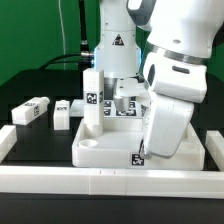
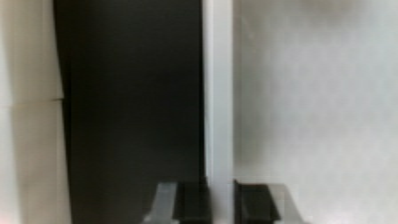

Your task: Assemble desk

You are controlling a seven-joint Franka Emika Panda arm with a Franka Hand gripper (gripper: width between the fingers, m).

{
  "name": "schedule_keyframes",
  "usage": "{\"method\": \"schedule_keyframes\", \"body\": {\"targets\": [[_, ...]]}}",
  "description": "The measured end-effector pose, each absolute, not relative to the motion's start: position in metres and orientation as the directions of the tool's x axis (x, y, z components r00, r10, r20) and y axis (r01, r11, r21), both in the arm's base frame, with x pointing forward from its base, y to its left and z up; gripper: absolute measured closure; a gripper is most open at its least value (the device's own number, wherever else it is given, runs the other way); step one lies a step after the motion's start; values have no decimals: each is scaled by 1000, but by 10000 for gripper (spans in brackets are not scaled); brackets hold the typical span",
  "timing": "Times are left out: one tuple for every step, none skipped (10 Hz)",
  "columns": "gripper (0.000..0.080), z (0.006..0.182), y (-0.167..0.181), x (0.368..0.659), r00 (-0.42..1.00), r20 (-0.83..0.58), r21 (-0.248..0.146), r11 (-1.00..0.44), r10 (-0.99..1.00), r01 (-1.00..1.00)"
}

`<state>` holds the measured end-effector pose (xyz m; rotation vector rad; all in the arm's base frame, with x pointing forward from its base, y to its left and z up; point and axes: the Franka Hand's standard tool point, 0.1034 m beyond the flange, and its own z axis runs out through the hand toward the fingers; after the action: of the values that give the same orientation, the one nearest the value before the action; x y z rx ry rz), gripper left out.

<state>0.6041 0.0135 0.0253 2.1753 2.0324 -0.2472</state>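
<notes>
Both jaws clamp the tabletop by its raised rim.

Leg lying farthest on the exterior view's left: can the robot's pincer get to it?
Probably yes. That leg lies alone on the dark table, with nothing on top and a gap to the next leg. The arm hangs over the tabletop, so it must swing across.
</notes>
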Motion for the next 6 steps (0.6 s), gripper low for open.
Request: {"method": "schedule_keyframes", "body": {"targets": [[739,25,14,604,66,-225,-2,-68,972,998],[739,27,18,611,62,-225,-1,-63,972,998],[739,28,22,618,58,-226,0,-59,972,998],[739,29,26,624,53,-226,1,-55,973,999],[739,28,29,629,50,-228,-2,-51,972,999],[739,27,32,634,47,-229,1,-48,972,999]]}}
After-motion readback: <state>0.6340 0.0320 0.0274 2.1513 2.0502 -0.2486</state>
